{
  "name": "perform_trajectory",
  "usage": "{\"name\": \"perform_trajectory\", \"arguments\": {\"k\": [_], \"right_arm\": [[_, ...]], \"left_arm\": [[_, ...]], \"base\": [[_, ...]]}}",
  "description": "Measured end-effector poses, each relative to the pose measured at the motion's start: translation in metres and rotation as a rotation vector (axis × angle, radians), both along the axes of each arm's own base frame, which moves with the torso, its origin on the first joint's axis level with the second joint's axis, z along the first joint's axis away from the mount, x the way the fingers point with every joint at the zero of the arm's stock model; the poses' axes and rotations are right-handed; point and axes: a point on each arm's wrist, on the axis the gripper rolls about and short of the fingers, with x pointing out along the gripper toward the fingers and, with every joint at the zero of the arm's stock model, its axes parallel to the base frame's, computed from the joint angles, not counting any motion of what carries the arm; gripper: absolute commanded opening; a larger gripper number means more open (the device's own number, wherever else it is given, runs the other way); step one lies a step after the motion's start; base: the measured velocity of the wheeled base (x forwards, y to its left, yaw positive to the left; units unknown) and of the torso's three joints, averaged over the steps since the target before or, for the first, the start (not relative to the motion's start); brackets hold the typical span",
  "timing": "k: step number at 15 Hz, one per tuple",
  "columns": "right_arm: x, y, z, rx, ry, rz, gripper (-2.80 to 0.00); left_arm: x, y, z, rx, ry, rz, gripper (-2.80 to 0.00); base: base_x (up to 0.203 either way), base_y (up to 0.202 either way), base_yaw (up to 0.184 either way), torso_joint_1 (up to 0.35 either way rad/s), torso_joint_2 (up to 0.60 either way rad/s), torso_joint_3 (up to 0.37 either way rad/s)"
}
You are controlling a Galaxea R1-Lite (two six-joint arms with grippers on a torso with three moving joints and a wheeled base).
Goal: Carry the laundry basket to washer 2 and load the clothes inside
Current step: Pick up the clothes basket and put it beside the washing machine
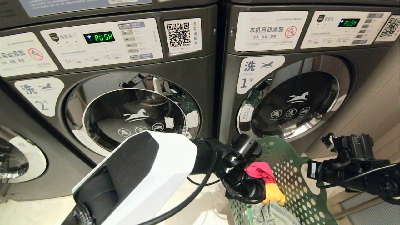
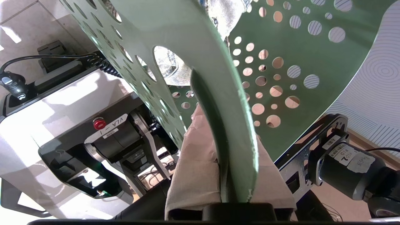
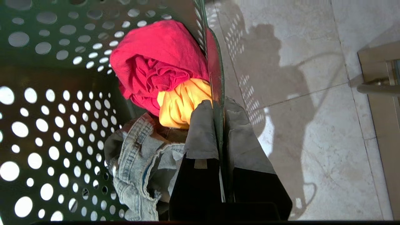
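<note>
A: While both arms are carrying, note the grip. Left gripper (image 2: pixel 232 187) is clamped on the laundry basket (image 1: pixel 297 175) rim, and right gripper (image 3: pixel 220 175) is pinched on the opposite wall, one pad inside, one outside.

B: Basket location?

A: Low in the head view, in front of washer 1 (image 1: pixel 300 100), to the right of washer 2 (image 1: pixel 131 109). Red cloth (image 3: pixel 156 65), yellow cloth (image 3: pixel 181 106) and denim (image 3: pixel 140 162) are inside.

B: So still the carry step. Tips?

A: My read: keep both grips tight and level so nothing spills, shift left and set the basket down squarely before washer 2, leaving room for its door, which is closed.

B: Readable text?

A: Both displays (image 1: pixel 99 37) say "PUSH" in green. Door labels show a horse logo with "洗" plus "2" (image 1: pixel 39 95) and "1" (image 1: pixel 254 75). There's a QR sticker (image 1: pixel 182 35) and "本机自动添加" on the panel (image 1: pixel 271 30). The base in the left wrist view has a "VLA" tag (image 2: pixel 112 126).
</note>
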Motion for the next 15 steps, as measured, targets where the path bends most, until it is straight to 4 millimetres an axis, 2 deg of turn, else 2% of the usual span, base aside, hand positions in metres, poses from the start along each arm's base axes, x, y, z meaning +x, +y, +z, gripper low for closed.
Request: {"name": "perform_trajectory", "arguments": {"k": [9,15], "right_arm": [[0.0025,0.0,-0.0016,-0.007,-0.013,0.0,-2.8],[0.0029,-0.0009,-0.0009,-0.036,-0.017,0.0,-2.8]], "left_arm": [[-0.0001,0.0001,0.0012,-0.002,-0.003,-0.002,-2.8],[-0.0005,0.0,0.0026,-0.005,-0.005,-0.003,-2.8]], "base": [[0.0,0.0,0.0,-0.004,0.01,0.005],[0.0,0.0,0.0,-0.17,0.4,0.228]]}}
